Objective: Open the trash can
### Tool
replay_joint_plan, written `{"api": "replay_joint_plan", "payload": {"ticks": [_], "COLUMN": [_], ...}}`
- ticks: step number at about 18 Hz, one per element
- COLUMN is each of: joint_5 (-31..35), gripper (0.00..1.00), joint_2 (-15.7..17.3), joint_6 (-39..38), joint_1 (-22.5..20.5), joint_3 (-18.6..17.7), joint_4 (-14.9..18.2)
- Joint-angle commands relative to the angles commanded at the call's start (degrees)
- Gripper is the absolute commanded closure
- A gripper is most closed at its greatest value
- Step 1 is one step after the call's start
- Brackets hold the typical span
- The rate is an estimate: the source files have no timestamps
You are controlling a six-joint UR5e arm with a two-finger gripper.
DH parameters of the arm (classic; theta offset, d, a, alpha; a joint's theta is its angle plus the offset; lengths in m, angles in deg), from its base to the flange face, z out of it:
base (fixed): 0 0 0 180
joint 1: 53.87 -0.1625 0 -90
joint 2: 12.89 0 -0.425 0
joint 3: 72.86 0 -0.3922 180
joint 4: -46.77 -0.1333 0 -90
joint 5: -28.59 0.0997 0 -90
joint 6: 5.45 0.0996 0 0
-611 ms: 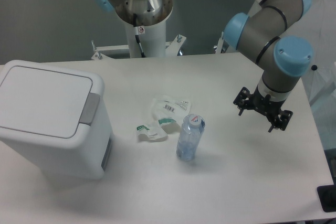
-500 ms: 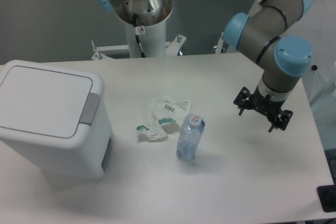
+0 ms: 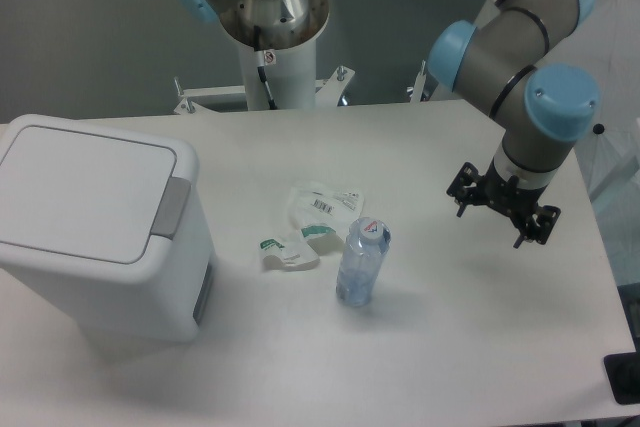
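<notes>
- Camera view, fixed above one white table (image 3: 450,347): pictured with the job unstarted, lid flat and shut.
- One trash can (image 3: 100,227), largest item, seated at the table's left edge, well apart from everything else. Judged rigid and light for its bulk, smooth plastic, likely to skid if shoved sideways. No need to grasp it: best contact judged to be the single grey push-button tab (image 3: 172,205) on the rim's right side, pressed straight down so the hinged lid (image 3: 85,187) could spring up.
- One robot arm (image 3: 525,57), grey with blue joint caps, reaching in from the upper right.
- One gripper (image 3: 503,209), poised above the table's right side, empty and touching nothing; its fingers were parted wide.
- One clear plastic bottle (image 3: 362,262), upright near the table's centre, between bin and gripper, a likely obstacle on a straight low path to the tab.
- Two crumpled wrappers, counted as best seen: a larger one (image 3: 325,204) just behind the bottle and a smaller one (image 3: 287,250) beside it to the left.
</notes>
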Motion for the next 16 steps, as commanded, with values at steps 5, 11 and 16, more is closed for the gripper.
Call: {"api": "replay_joint_plan", "payload": {"ticks": [5,11,16], "joint_5": [-2.28,-6.33,-8.0], "gripper": [0.0,0.0,0.0], "joint_2": [3.96,8.35,8.01], "joint_6": [-3.77,-11.15,-22.92], "joint_1": [0.7,3.67,9.65], "joint_3": [-0.62,3.93,12.46], "joint_4": [3.94,14.75,19.24]}}
